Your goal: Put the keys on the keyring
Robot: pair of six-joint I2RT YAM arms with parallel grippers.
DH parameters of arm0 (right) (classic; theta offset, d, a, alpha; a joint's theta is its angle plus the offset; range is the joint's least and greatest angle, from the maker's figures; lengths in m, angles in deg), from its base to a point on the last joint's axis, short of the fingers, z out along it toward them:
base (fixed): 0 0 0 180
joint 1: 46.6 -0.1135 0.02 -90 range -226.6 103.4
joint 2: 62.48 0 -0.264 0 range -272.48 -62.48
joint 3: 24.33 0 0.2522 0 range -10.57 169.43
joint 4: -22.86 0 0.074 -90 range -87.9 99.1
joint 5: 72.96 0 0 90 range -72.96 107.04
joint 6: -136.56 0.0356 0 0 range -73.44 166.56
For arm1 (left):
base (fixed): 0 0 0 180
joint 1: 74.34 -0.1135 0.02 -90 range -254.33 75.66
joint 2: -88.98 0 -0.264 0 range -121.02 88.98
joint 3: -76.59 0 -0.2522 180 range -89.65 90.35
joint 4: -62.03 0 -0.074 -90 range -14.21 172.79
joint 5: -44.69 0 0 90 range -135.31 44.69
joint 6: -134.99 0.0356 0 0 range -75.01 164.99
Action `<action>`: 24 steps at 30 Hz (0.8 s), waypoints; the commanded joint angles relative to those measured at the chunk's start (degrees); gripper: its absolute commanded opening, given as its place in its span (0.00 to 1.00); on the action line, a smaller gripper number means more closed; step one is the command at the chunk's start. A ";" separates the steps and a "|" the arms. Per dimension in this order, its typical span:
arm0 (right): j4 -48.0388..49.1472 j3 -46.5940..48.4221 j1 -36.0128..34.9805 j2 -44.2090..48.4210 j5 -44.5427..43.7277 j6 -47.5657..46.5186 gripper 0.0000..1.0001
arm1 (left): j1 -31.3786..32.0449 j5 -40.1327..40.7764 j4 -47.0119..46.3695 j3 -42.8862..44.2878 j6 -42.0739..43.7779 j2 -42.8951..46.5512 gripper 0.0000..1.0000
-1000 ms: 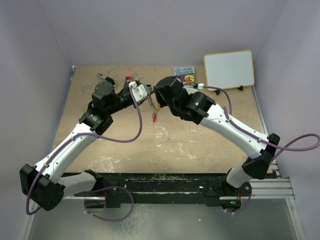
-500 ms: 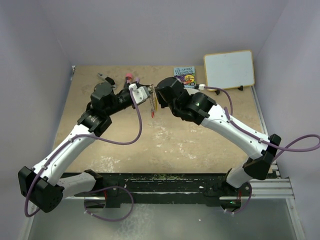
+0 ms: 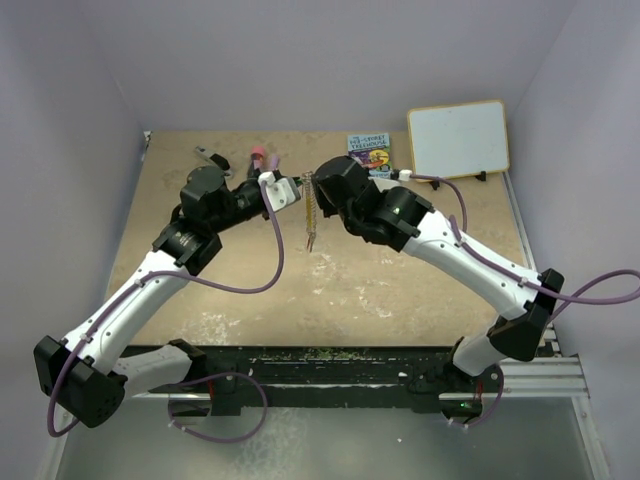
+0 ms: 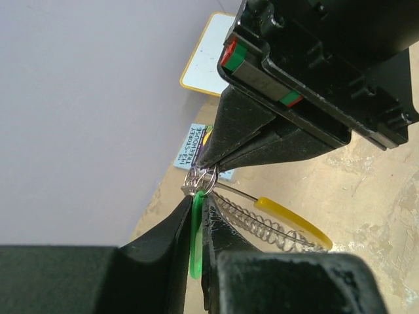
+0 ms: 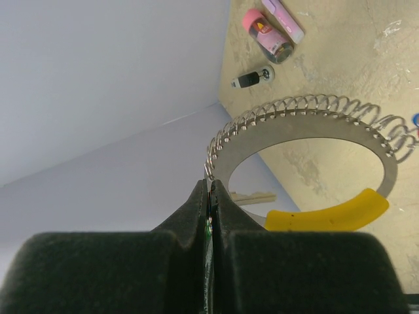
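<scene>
The sandy-tan table (image 3: 350, 300) carries a white board (image 3: 458, 138) at its far right corner. Just left of the board lies a blue booklet (image 3: 368, 152). Well left of that lie a pink tube (image 3: 258, 155) and a black-and-silver tool (image 3: 209, 156).

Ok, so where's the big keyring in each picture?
Top external: the keyring is a thin, edge-on line near the middle, slightly above centre.
Left wrist: the keyring is lower right of centre, with its coil and yellow stretch showing.
Right wrist: the keyring is a wide loop across the centre and right.
Shared landmark: the tan table, behind it in every view.
</scene>
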 commanded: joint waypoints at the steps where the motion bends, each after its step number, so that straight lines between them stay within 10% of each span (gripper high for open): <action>1: 2.46 -0.63 -0.21 3.52 -3.51 6.69 0.00 | 0.26 -0.78 -0.24 2.11 1.57 0.92 0.11; 24: 8.58 -5.78 -0.21 7.01 -0.99 5.30 0.00 | 0.17 3.88 0.95 2.74 9.50 0.30 0.03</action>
